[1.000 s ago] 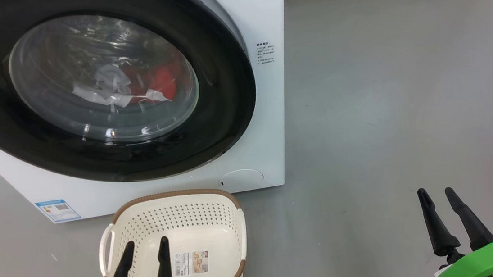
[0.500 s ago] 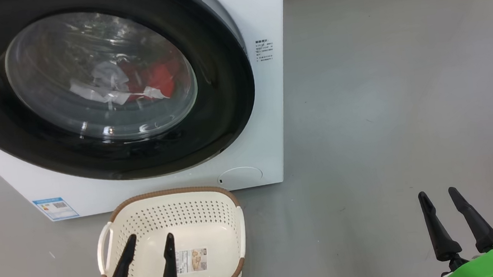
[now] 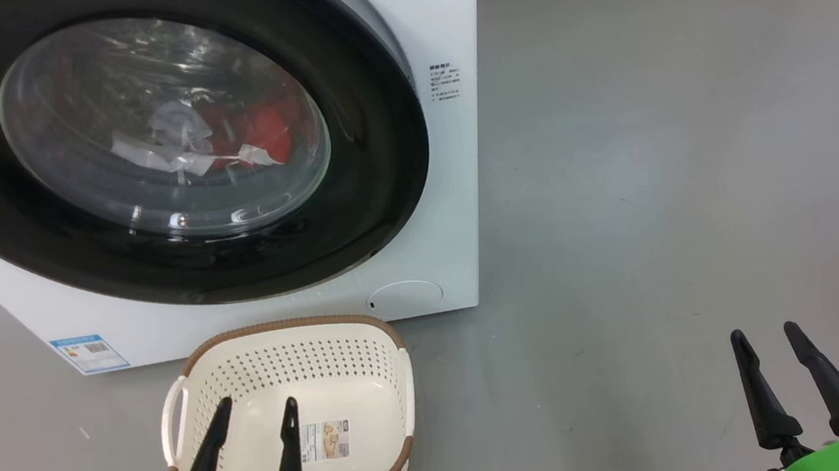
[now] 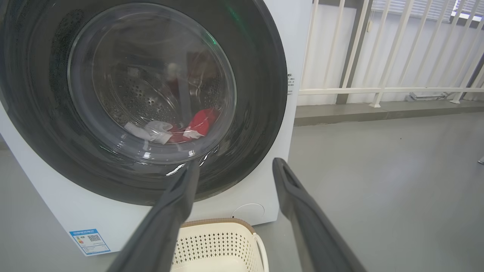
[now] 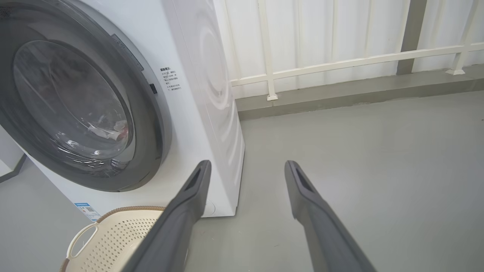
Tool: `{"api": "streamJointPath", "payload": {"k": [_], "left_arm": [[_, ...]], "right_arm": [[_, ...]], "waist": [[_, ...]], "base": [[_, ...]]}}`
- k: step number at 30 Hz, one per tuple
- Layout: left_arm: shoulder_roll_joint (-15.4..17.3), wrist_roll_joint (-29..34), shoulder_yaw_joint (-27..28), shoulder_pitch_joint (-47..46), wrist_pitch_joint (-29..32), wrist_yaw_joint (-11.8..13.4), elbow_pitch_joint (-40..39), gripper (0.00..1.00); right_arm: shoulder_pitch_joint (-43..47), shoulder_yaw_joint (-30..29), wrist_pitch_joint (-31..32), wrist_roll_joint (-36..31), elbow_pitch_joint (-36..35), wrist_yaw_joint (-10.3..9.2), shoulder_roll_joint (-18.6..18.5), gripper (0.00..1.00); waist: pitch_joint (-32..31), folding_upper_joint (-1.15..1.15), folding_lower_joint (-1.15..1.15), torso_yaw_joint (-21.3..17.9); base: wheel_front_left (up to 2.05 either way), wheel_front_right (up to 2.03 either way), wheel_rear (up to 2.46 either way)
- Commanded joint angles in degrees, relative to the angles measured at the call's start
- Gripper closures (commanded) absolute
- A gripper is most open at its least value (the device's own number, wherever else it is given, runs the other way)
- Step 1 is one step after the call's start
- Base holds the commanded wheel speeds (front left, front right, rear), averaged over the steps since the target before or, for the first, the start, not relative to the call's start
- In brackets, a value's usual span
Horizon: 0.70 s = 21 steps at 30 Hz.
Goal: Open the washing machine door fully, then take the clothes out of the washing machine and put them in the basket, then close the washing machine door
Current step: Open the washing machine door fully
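Red clothes [image 3: 271, 130] behind closed door [image 3: 375, 178], cream basket [image 3: 282, 327] below, left fingers [image 3: 205, 460] apart

The white washing machine [image 3: 455, 201] stands with its glossy black-rimmed washing machine door [image 3: 382, 162] shut. Behind the door's glass, red and white clothes [image 3: 263, 131] lie low in the drum. The cream, brown-rimmed basket [image 3: 283, 325] sits upright on the floor just in front of the washing machine.

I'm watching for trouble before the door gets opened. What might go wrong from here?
The washing machine door is shut, its black rim glossy and curved, so the open left pincer or right pincer might slip off it. The basket stands close below the door; reaching in may knock it. The clothes lie low in the drum, and could drop beside the small basket.
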Motion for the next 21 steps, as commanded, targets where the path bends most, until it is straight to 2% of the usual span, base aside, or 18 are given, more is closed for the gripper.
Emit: {"api": "streamJointPath", "payload": {"k": [1, 21], "left_arm": [[0.5, -0.4, 2.0, -1.5, -0.7, 0.3, -0.9, 0.00], [0.5, -1.2, 2.0, -1.5, -0.7, 0.1, 0.6, 0.00]], "right_arm": [[0.0, 0.2, -0.5, 0.2, -1.3, 0.03, -0.5, 0.00], [0.6, 0.0, -0.5, -0.5, -1.6, 0.03, -0.4, 0.00]], "waist": [[-0.1, 0.00, 0.00, 0.0], [-0.7, 0.00, 0.00, 0.1]], "base": [[0.00, 0.00, 0.00], [0.00, 0.00, 0.00]]}}
